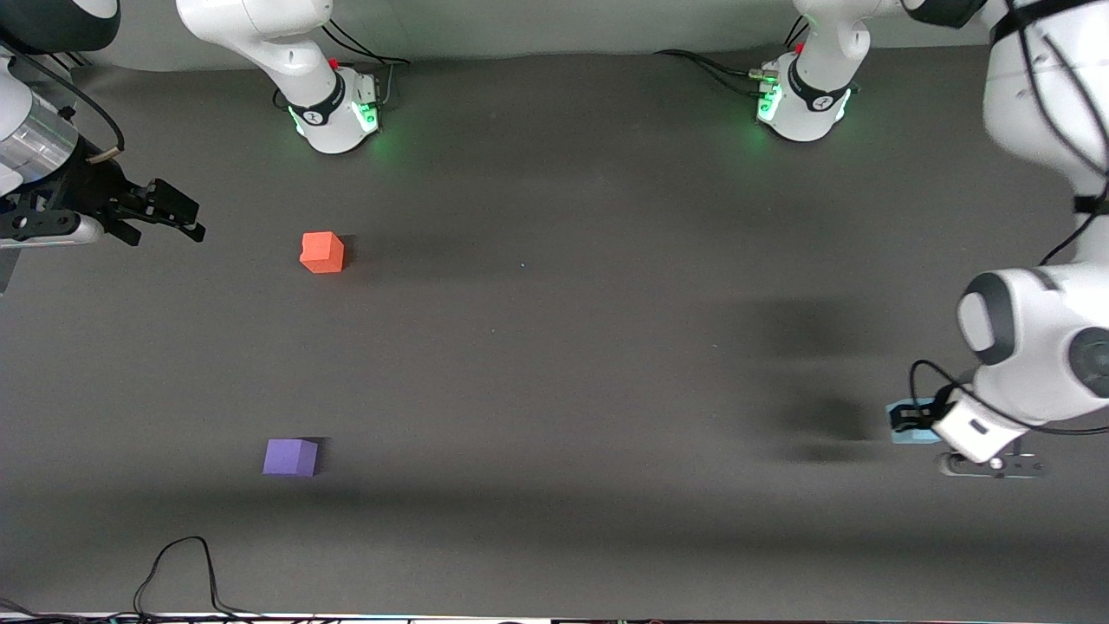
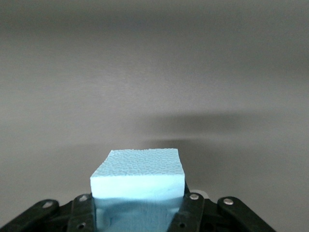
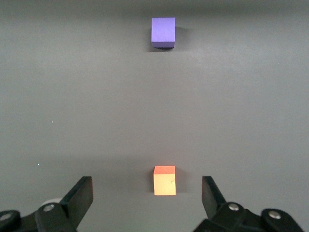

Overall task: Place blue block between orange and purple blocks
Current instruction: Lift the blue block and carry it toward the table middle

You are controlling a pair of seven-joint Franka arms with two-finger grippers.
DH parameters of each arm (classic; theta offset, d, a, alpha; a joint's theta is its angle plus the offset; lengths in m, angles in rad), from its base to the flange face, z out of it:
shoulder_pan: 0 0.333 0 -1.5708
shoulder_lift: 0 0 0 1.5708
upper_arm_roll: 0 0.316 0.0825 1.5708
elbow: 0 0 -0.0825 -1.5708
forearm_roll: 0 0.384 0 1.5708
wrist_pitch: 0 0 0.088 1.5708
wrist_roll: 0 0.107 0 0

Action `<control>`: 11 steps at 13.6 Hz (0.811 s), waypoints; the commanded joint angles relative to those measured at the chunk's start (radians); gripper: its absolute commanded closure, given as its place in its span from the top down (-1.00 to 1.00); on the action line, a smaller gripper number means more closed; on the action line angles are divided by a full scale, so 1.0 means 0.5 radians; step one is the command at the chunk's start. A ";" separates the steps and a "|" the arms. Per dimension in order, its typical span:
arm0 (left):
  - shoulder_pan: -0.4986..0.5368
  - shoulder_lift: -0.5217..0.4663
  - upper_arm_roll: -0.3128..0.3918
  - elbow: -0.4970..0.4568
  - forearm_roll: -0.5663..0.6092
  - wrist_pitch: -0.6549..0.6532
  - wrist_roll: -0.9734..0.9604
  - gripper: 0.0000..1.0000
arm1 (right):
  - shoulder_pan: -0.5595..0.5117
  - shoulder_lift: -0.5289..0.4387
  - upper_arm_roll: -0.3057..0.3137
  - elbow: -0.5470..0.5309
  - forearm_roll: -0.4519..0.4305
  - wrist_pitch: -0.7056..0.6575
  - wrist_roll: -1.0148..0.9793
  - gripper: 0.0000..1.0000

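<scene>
**Inspector:** Position of the blue block (image 2: 138, 181)?

**Onlooker:** It sits between the jaws of the left gripper (image 1: 920, 422), which are closed on its two sides, at the left arm's end of the desk (image 1: 554, 347). Whether it rests on the surface or is just off it, I cannot tell. The wrist view shows only its lower part clamped, with the top face standing clear.

**Inspector:** The targets?

**Onlooker:** The orange block (image 1: 322, 252) and the purple block (image 1: 291, 457) lie well apart toward the right arm's end, the purple one nearer the front edge. The right gripper (image 1: 178, 217) waits over that end, above the side edge, jaws spread wide and empty.

**Inspector:** Risks?

**Onlooker:** In my judgement, three. The carry runs nearly the whole length of the desk, and a shallow hold on a soft cube could let it tilt or slip. On arrival, the left arm could come close to the waiting right gripper. A low approach could also nudge either target and spoil the line.

**Inspector:** Materials?

**Onlooker:** The blue cube is matte, with a pebbled, foam-like grain and crisp edges. The orange and purple cubes look similarly matte and of like size. The desk covering is dark grey and dull.
</scene>
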 commanded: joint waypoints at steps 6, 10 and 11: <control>-0.055 -0.194 -0.026 0.410 -0.018 -0.816 -0.056 0.05 | 0.016 -0.007 0.006 0.057 -0.006 -0.089 -0.048 1.00; -0.325 -0.219 -0.142 0.419 -0.012 -0.856 -0.610 0.05 | 0.016 -0.019 -0.003 0.060 -0.012 -0.116 -0.035 1.00; -0.404 -0.219 -0.194 0.447 -0.012 -0.853 -0.797 0.05 | 0.016 -0.019 0.003 0.063 -0.012 -0.116 -0.029 1.00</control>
